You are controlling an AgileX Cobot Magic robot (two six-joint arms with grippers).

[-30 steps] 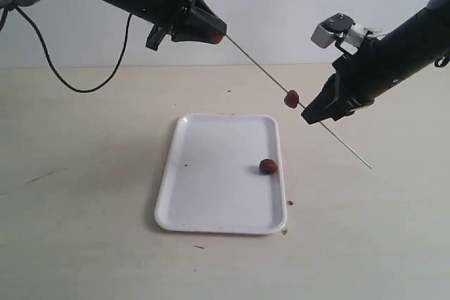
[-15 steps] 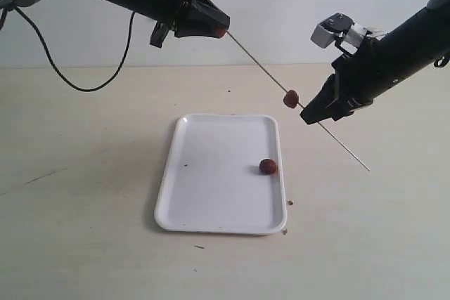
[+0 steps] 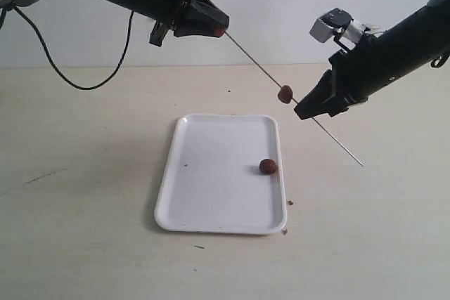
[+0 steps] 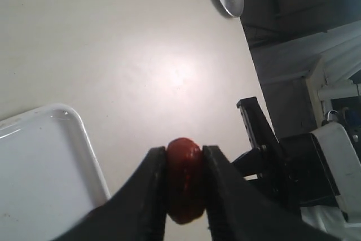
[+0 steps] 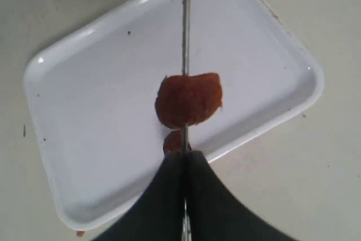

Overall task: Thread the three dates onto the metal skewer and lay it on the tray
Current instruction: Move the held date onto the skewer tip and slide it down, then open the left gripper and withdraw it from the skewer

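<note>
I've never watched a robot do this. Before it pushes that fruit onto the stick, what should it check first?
1. Right pincer shut on the metal skewer: ok.
2. Left pincer gripping the held date: ok.
3. Skewer tip lined up with the held date's middle: cannot tell, the pincer hides where they meet.
4. Threaded date sitting on the skewer near the right pincer: ok.
5. Loose date waiting on the tray: ok.
6. All three dates threaded: not ok, only one.
</note>
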